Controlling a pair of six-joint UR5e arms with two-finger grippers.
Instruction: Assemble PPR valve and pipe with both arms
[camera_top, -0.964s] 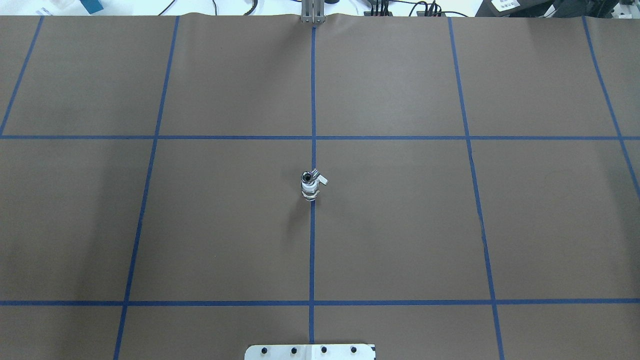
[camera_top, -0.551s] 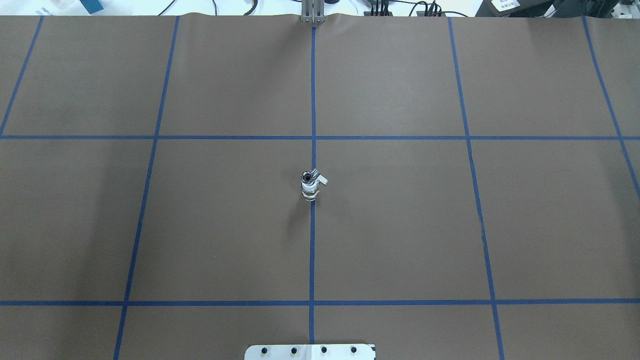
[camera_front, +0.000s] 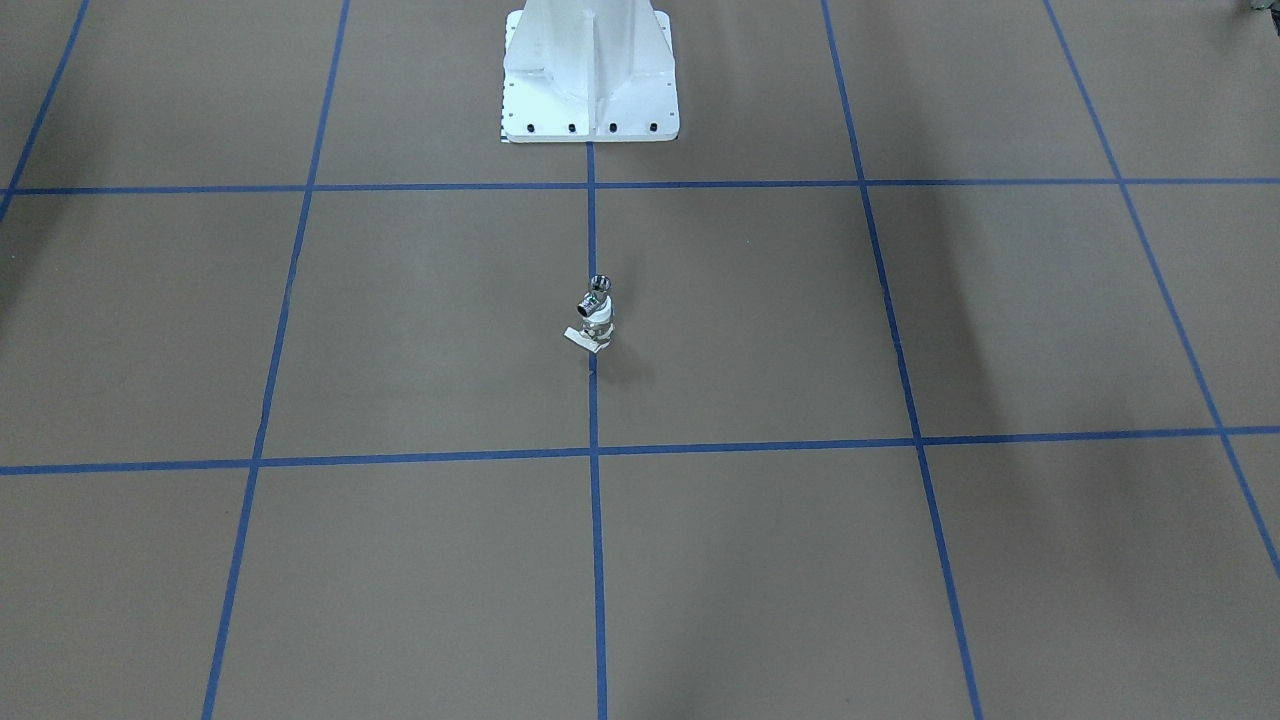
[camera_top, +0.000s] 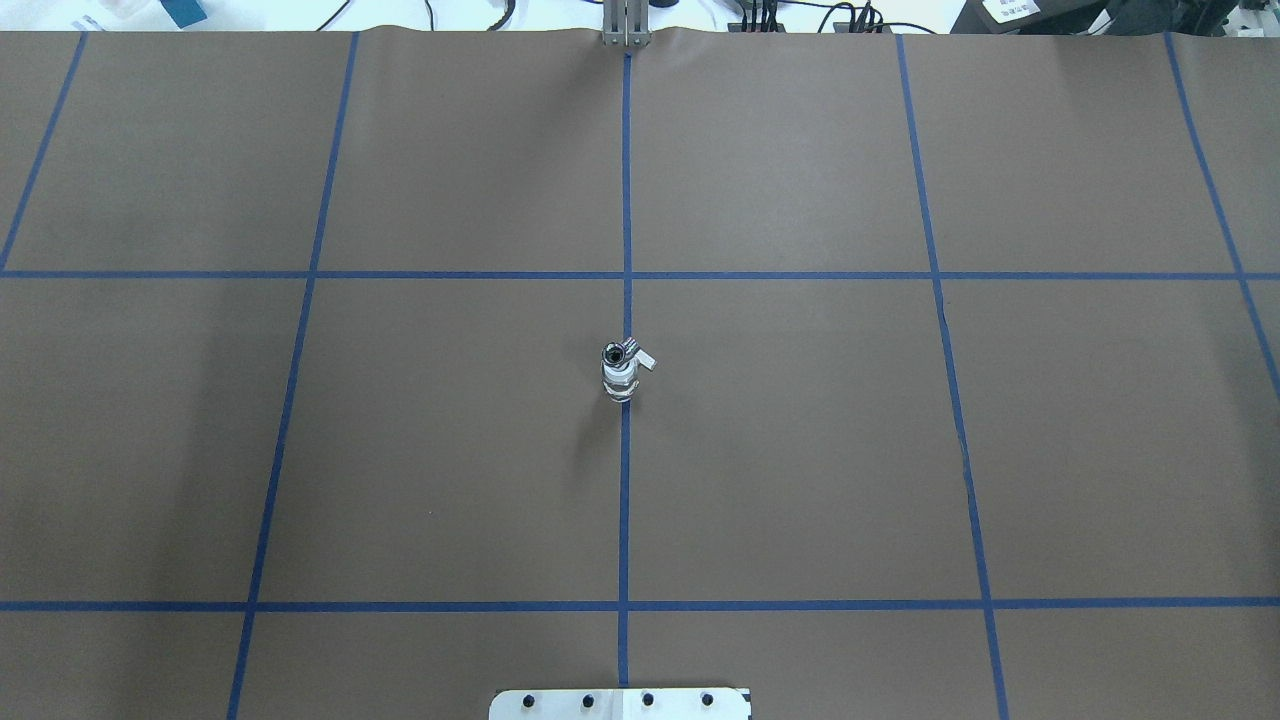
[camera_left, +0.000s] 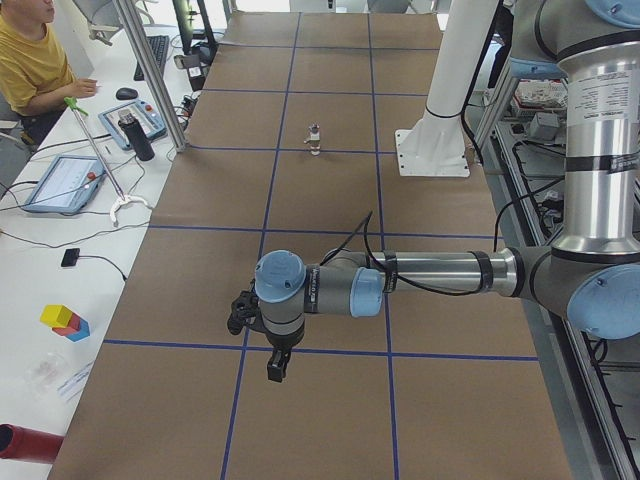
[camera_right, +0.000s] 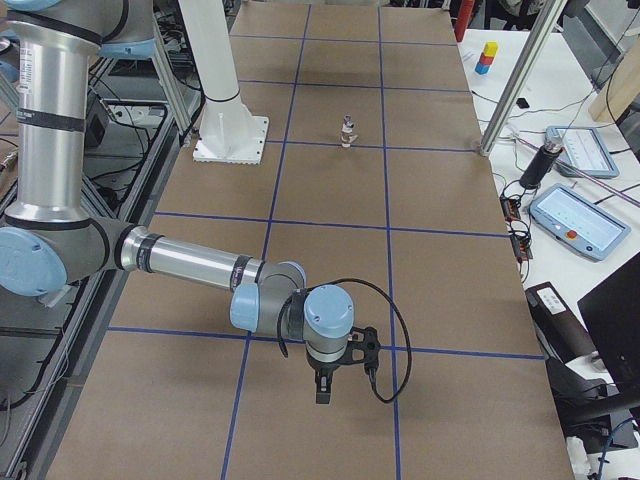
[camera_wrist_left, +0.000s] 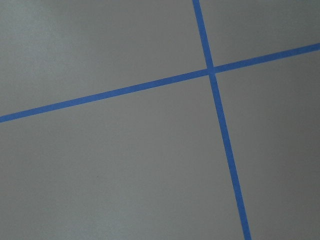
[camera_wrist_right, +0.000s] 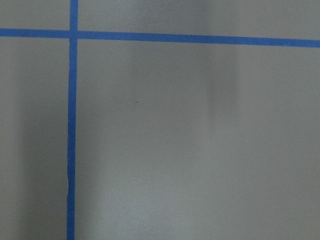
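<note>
Nothing had moved since the earlier overhead frames: the PPR valve (camera_front: 599, 323) stood upright on the centre tape line of the surface (camera_top: 800, 450), with the pipe (camera_front: 597, 289) seated on top of it, apparently already joined. Both arms were well apart from it, near the table's ends. The left end effector (camera_left: 274, 361) and the right end effector (camera_right: 322, 385) each hung over bare surface, and I could not tell whether their fingers were apart or together. The risk I judged was tipping: the narrow stack stood unsupported, so a sideways brush from either arm reaching in could topple it or loosen the joint.
</note>
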